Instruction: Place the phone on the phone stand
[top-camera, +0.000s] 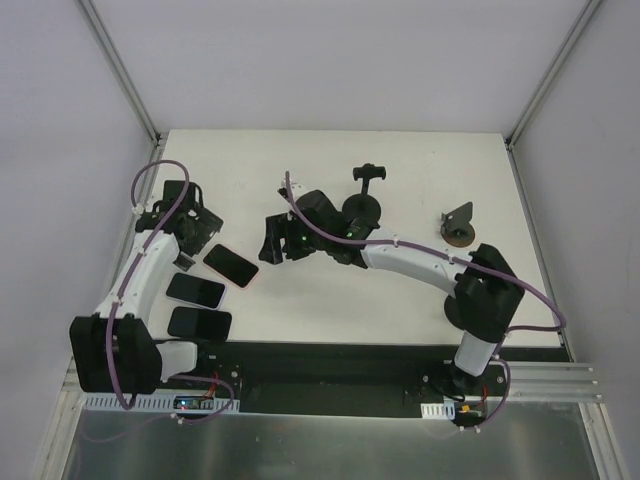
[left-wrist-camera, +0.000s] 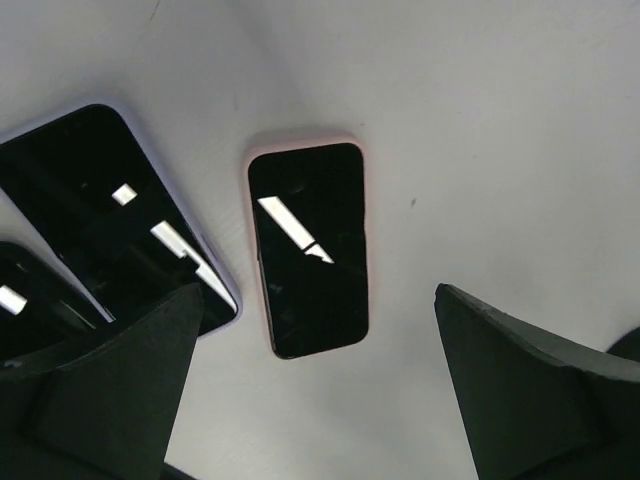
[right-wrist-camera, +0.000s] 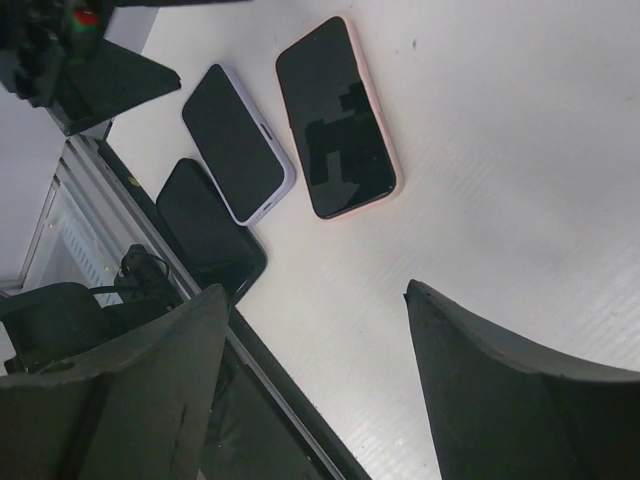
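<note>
Plainly, the left gripper (top-camera: 197, 225) hangs wide open and empty right over the pink-cased phone (left-wrist-camera: 307, 250). Its dark, wedge-shaped fingers (left-wrist-camera: 120, 380) frame the handset on either side, which reads as a lineup for a pick from above. The right gripper (right-wrist-camera: 312, 295) also stands parted with nothing between its jaws, angled at the same phone from the middle of the table (top-camera: 400, 300), perhaps waiting to receive it. That phone lies flat near the left edge, glossy black glass up in a rounded, soft-looking case, and is not yet on any stand. Toward the near-left corner lie a lilac-cased phone (right-wrist-camera: 238, 145) and a dark phone (right-wrist-camera: 205, 225), close and touching. A black clamp stand (top-camera: 364, 195) on a round base rises near the far edge, and a small wedge stand (top-camera: 458, 222) sits toward the right edge, both well apart from the phones
</note>
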